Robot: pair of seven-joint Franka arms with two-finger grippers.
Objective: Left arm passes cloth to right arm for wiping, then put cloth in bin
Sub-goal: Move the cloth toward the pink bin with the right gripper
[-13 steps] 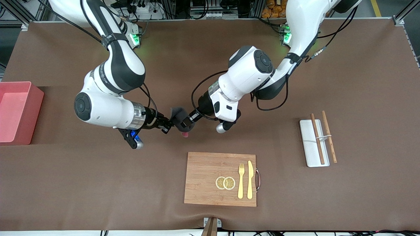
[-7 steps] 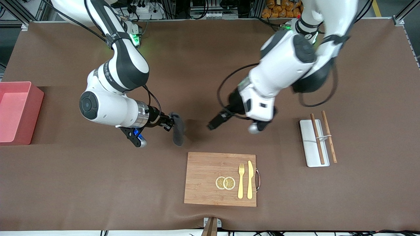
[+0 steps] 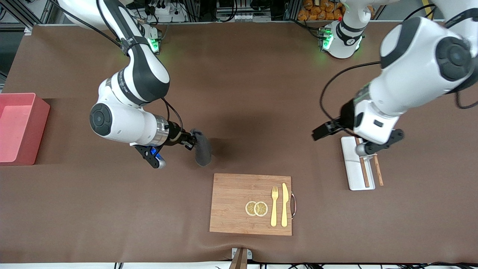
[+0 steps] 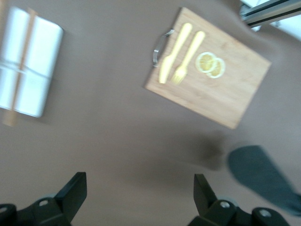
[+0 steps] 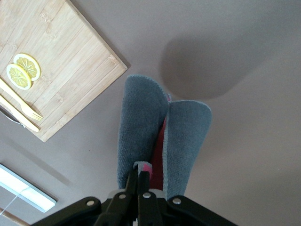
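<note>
Since a second earlier the handover had been finished: the left tool (image 3: 317,133) had let go and swung away toward the left arm's end of the surface (image 3: 239,74), and the cloth (image 3: 202,148) hung from the right tool (image 3: 191,142) alone.

The cloth was a folded charcoal piece with red showing in the fold, clenched at its top by the right tool's shut fingers and dangling over the bare surface, above a spot just off the board (image 3: 250,204) on the side toward the robots' bases. The right wrist view showed it drooping in two lobes with its shadow on the surface below, so it looked clear of the surface, not yet pressed down.

The left tool stood released, fingers wide and holding nothing, over the surface beside the tray (image 3: 351,164) with its chopsticks (image 3: 365,172); that arm appeared to be retiring to wait.

The board lay near the surface's front edge, carrying lemon slices (image 3: 256,208), a fork (image 3: 274,206) and a knife (image 3: 285,204). The bin (image 3: 28,129) sat at the edge at the right arm's end.

By my reading the pass was complete and wiping was next. That called for the right arm to lower until the cloth lay flat under pressure, then sweep without nudging the board, before carrying it to the bin.
</note>
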